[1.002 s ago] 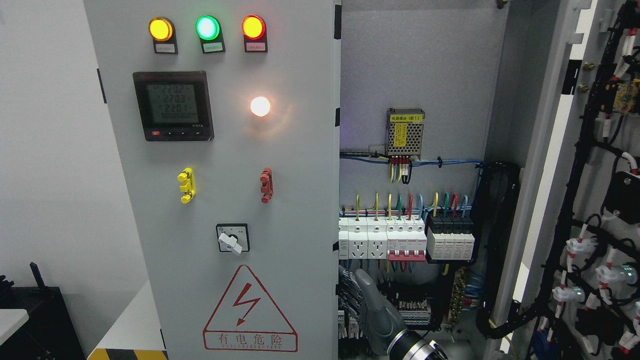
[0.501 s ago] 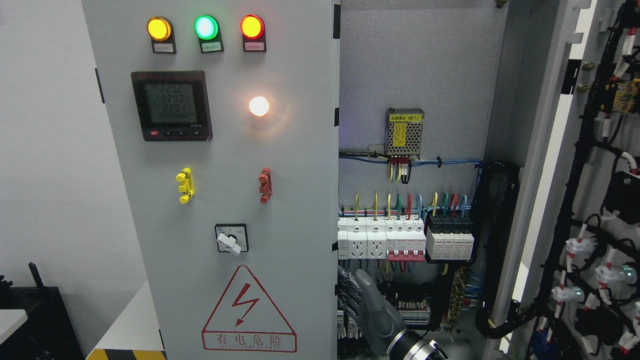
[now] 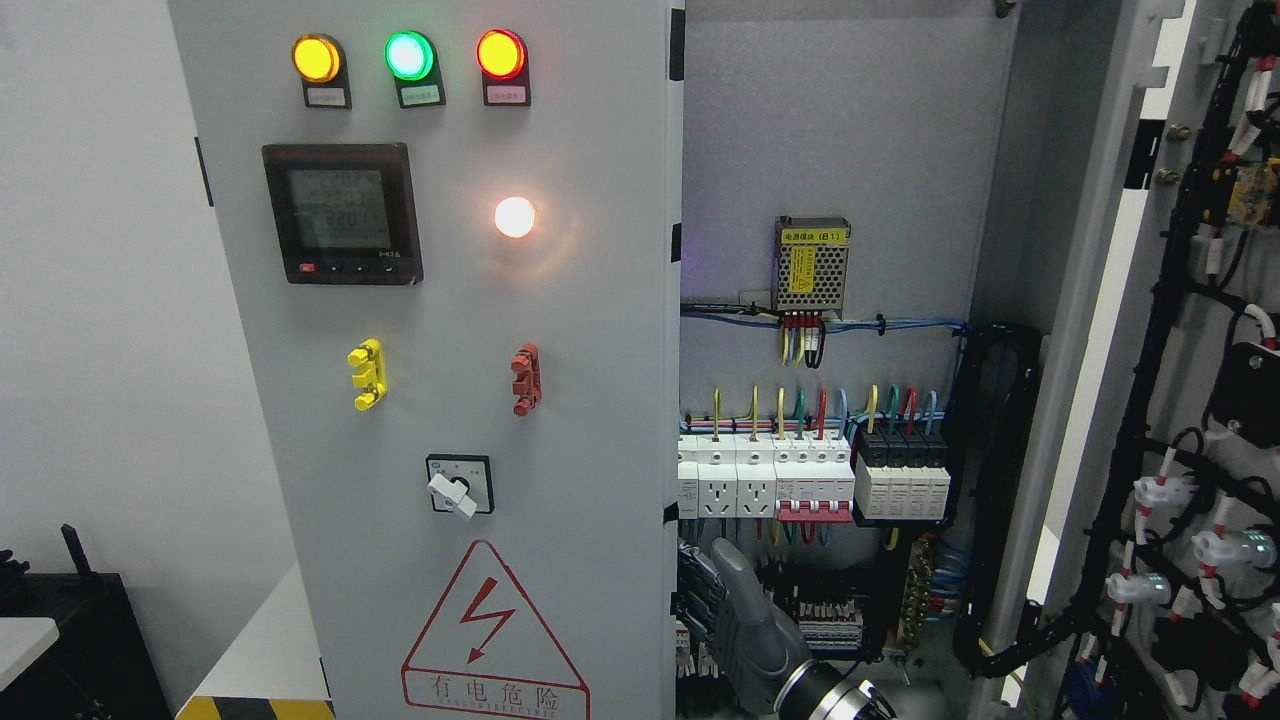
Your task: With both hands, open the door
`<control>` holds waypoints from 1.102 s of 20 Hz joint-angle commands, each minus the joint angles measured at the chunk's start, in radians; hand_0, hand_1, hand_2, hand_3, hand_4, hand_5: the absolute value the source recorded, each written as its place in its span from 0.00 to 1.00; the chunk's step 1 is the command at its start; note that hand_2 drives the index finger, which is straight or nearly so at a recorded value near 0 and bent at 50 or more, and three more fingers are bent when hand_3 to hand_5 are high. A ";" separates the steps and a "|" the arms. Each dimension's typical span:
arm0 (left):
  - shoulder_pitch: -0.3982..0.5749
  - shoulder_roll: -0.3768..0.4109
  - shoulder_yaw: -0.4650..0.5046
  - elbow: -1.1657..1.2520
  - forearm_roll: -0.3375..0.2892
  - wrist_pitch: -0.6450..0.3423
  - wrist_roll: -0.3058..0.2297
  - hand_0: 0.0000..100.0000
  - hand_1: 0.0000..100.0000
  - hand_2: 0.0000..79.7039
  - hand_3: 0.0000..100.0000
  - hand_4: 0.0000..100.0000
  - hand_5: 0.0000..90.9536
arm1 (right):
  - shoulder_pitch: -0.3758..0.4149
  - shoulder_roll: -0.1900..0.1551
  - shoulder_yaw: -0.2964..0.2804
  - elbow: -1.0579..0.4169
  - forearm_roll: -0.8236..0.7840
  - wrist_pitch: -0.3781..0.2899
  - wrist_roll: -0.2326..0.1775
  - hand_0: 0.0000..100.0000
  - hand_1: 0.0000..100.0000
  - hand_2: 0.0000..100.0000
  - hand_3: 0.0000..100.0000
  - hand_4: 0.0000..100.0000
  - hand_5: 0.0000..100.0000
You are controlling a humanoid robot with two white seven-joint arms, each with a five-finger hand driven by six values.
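A plain white wall [image 3: 100, 300] backs the grey steel cabinet, whose smooth left door [image 3: 450, 400] stands nearly closed while its right door [image 3: 1180, 400] swings wide, baring wired breakers [image 3: 810, 480]. My right hand [image 3: 735, 610], grey and jointed, hooks its fingers [image 3: 700, 600] behind the left door's edge.

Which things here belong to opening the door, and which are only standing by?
For the job:
left door, the hand at its inner edge, right door already swung open.

Not for the job:
three lamps, meter, selector switch, warning sign, breakers, power supply.
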 commanded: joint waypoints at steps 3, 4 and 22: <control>0.000 -0.034 0.000 0.000 -0.032 0.000 0.002 0.00 0.00 0.00 0.00 0.03 0.00 | 0.011 -0.004 0.001 -0.044 -0.017 -0.001 0.003 0.00 0.00 0.00 0.00 0.00 0.00; 0.000 -0.034 0.000 0.000 -0.032 0.000 0.003 0.00 0.00 0.00 0.00 0.03 0.00 | 0.014 -0.004 0.003 -0.048 -0.023 -0.001 0.001 0.00 0.00 0.00 0.00 0.00 0.00; 0.000 -0.034 0.000 0.000 -0.032 0.000 0.003 0.00 0.00 0.00 0.00 0.03 0.00 | 0.071 0.001 0.018 -0.156 -0.058 -0.001 0.058 0.00 0.00 0.00 0.00 0.00 0.00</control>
